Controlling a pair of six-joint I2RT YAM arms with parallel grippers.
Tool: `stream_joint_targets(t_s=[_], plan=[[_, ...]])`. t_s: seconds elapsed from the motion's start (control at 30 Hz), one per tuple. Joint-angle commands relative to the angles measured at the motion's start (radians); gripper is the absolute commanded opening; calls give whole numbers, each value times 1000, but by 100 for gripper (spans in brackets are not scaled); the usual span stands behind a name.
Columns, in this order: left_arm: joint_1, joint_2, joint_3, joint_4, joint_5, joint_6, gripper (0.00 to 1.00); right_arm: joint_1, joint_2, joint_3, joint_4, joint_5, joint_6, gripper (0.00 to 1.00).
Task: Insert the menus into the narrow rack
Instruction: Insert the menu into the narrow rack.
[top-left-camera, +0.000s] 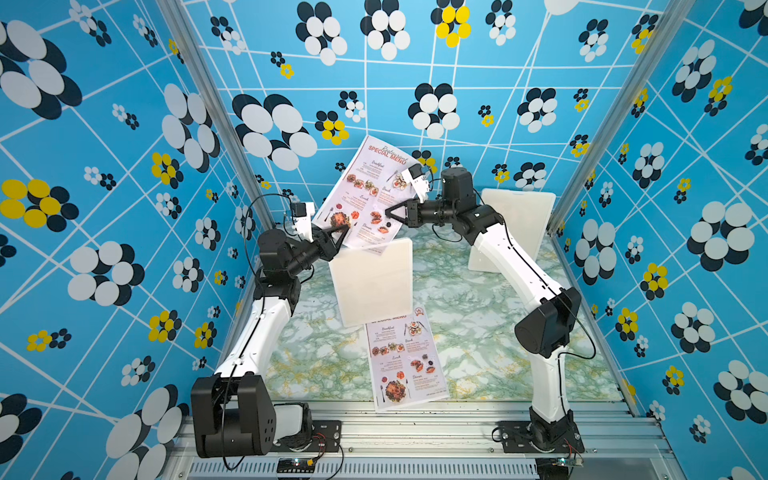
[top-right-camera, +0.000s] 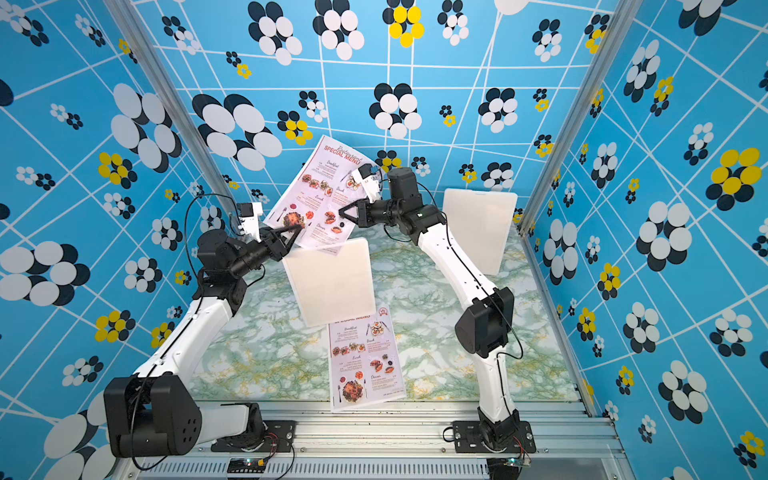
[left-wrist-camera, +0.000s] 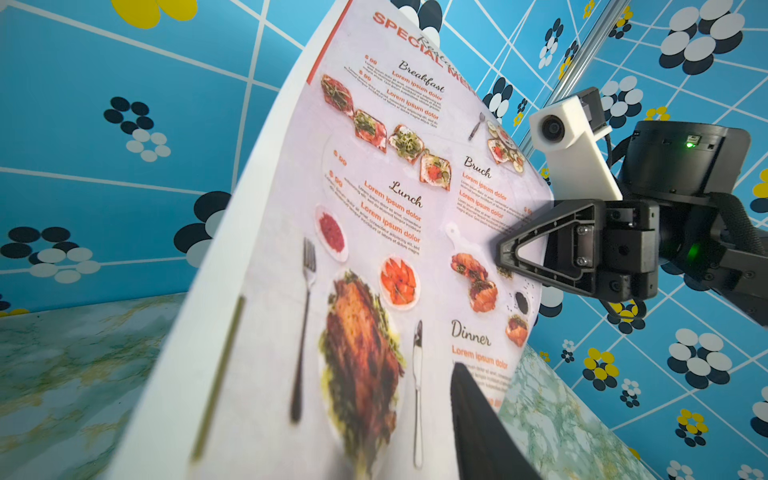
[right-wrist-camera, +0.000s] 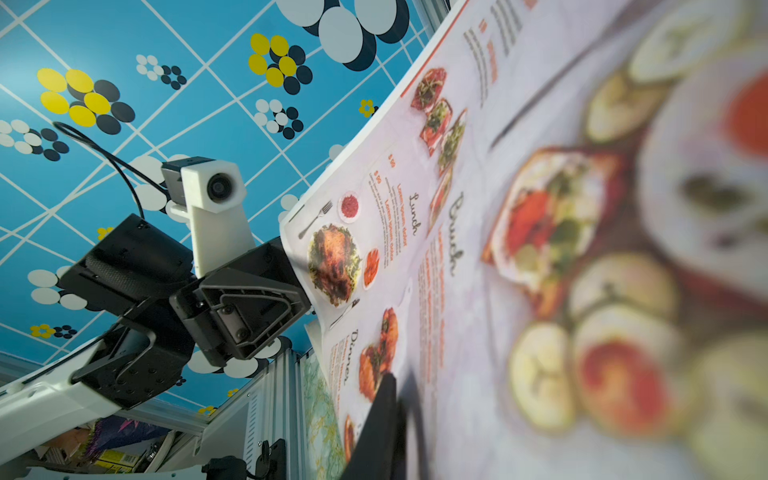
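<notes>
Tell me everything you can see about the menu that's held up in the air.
The raised menu is a thin glossy pale-pink sheet headed SPECIAL MENU in red, with food photos and text. It is held tilted and bowed, printed face toward the arms. The left gripper is part open at its lower corner and the right gripper pinches its opposite side edge. Its bottom edge sits by the top of a white upright panel; contact is unclear.

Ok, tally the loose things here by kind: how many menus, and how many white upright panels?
Menus: 2 (held menu, flat menu)
White upright panels: 2 (centre panel, back panel)
Total: 4
</notes>
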Motion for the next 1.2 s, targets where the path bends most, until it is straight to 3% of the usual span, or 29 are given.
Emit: stream_joint_targets(t_s=[0.0,0.17,0.8,1.17], plan=[[-13,-40,-22,37,-6,13,42,5,-33,-20,-21,-15,-50,9],[-18,-66,-40,30,-13,19,42,5,-37,-23,-57,-12,-108,0],[4,-107,7,-130,-5,106,48,-1,-81,-47,-173,-48,-354,0],[16,-67,75,-179,70,110,49,-26,-91,-30,-238,-132,-442,0]])
